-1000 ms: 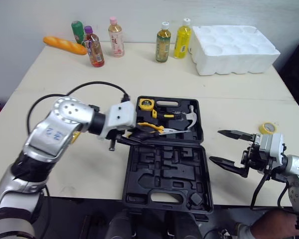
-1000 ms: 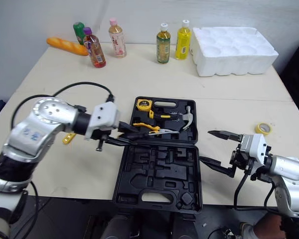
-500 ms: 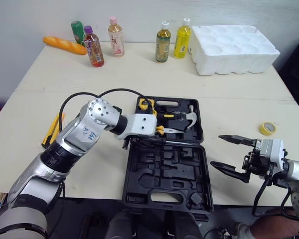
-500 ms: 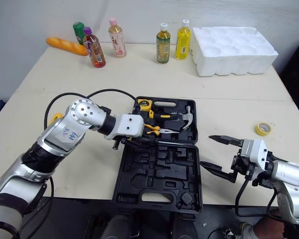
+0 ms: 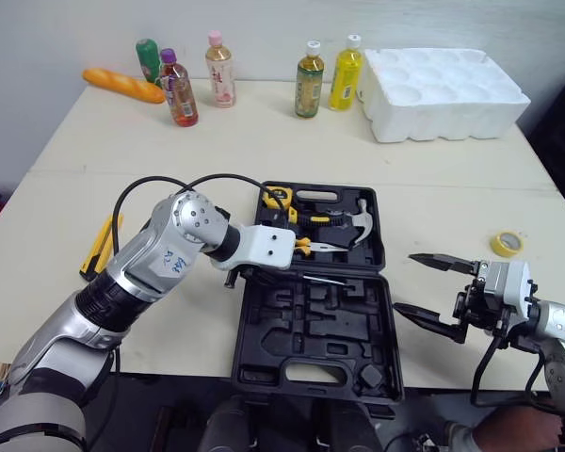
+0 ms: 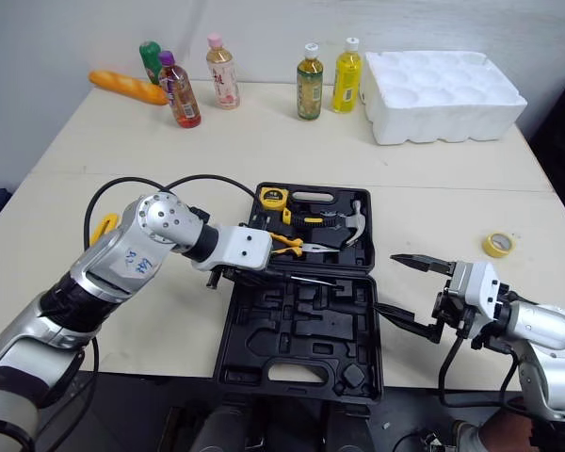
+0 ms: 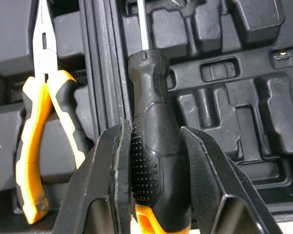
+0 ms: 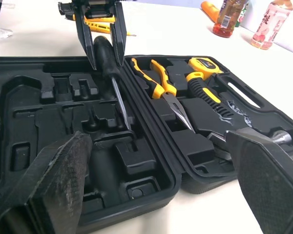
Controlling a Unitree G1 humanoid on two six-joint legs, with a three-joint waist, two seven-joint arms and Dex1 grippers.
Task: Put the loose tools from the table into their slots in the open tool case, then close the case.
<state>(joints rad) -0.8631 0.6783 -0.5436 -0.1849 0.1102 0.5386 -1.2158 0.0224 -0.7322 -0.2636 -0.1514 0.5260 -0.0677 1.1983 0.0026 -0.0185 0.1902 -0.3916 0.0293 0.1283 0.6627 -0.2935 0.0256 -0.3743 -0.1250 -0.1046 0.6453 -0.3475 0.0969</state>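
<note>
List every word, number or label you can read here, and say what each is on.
None of the text here can be read for certain.
Blue handwriting on the silver shell of the left arm: too blurred to read.
Labels on the bottles at the table's far edge: too small to read.
Sticker on the tape measure in the case: too small to read.

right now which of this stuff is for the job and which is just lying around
Job: tool case, screwdriver, yellow tool left of the case, maybe the tape roll.
Lying about: five bottles, bread, foam tray.
</note>
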